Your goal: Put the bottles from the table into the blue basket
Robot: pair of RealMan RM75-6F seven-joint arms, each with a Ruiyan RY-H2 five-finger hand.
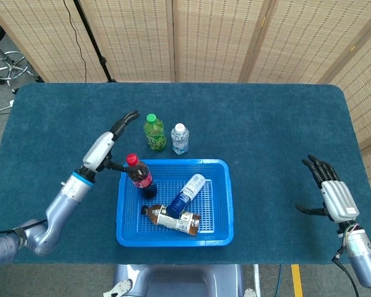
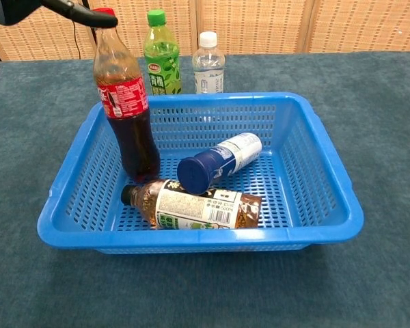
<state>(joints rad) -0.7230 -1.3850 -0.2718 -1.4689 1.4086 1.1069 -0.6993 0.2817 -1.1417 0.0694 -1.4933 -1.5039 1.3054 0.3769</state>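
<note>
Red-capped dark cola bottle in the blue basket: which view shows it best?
Chest view: the red-capped dark cola bottle stands upright, label and base in the blue plastic basket visible. Head view shows it foreshortened from above.

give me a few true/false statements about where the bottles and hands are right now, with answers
1. The cola bottle stands upright inside the blue basket. True.
2. The left robot hand grips the cola bottle. False: its fingers are spread apart and it holds nothing.
3. Two bottles stand on the table behind the basket. True: the green bottle and the clear water bottle.
4. The basket holds only one bottle. False: three, two of them lying down.
5. The right robot hand holds a bottle. False: it is empty.
</note>
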